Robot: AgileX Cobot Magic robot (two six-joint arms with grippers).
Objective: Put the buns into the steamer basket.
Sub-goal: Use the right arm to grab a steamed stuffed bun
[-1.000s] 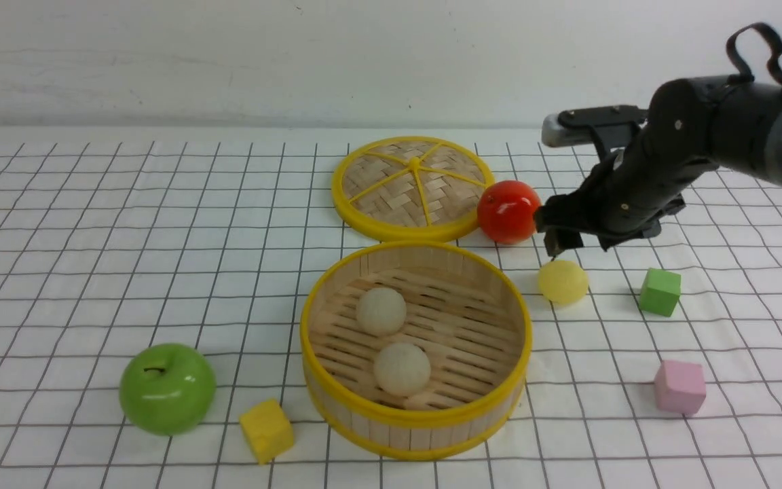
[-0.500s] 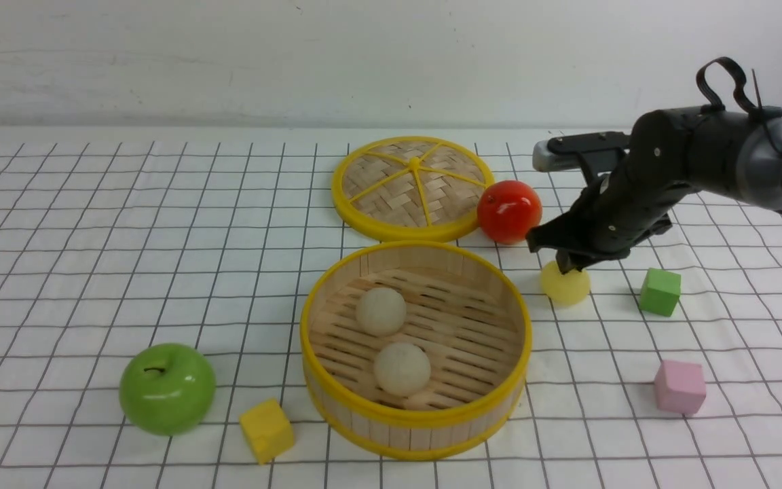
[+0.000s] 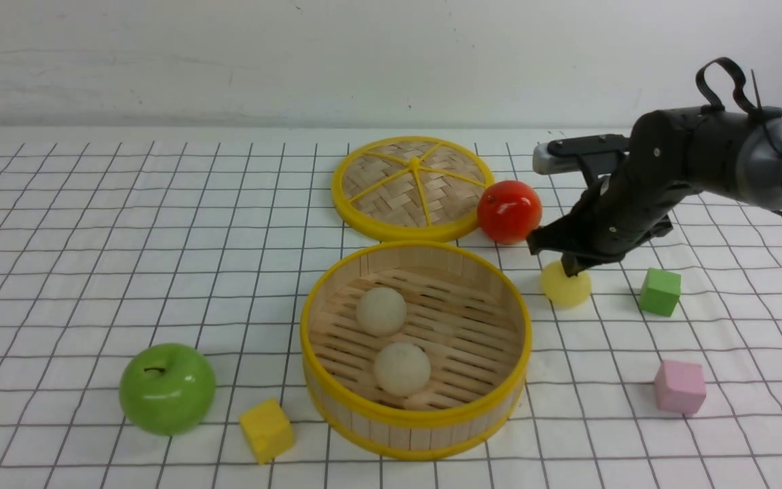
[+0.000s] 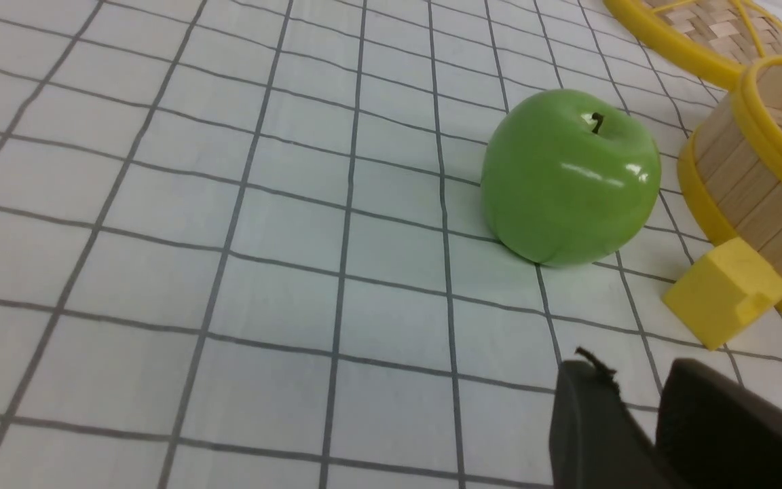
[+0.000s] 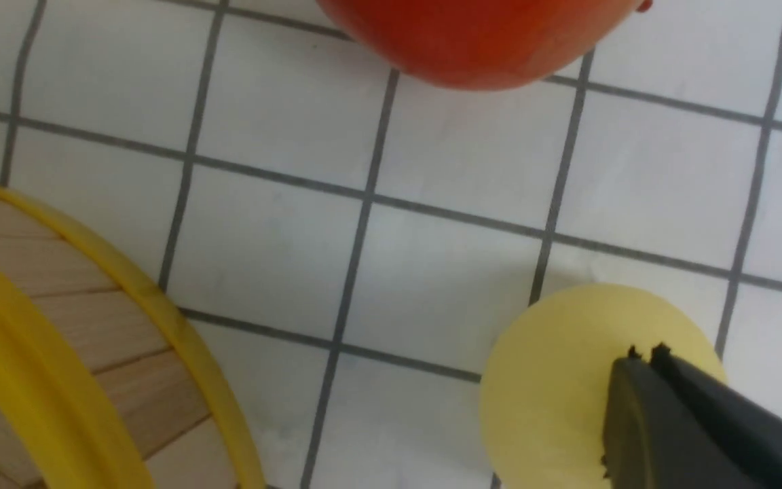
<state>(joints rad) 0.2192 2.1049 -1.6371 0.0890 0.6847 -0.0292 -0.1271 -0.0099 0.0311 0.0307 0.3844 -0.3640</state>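
If you're eyeing the left gripper (image 4: pixel 639 380): parted a little, holding nothing; its arm is outside the front view, and the wrist view cuts off the finger bases.
Cream buns (image 3: pixel 381 312) (image 3: pixel 402 369): both already in the basket; undersides hidden. Nothing to grab here, imo.
Steamer basket (image 3: pixel 415 416): upright, rim all visible up front; the near wall hides a bit of floor. Probably light and easy to shove, so clear that rim.
Yellow bun (image 3: pixel 566 284): on the gridded tabletop, between basket and green cube (image 3: pixel 660 292). Looks light, maybe squishy, could roll. I'd straddle its widest part and squeeze gently.
Right gripper (image 5: pixel 645 360): closed right up, tips over the yellow bun, no bun visible between them. Can't tell if they're pinching a bit of its surface; the fingers hide the contact. If not, I'd reopen wider and go lower.
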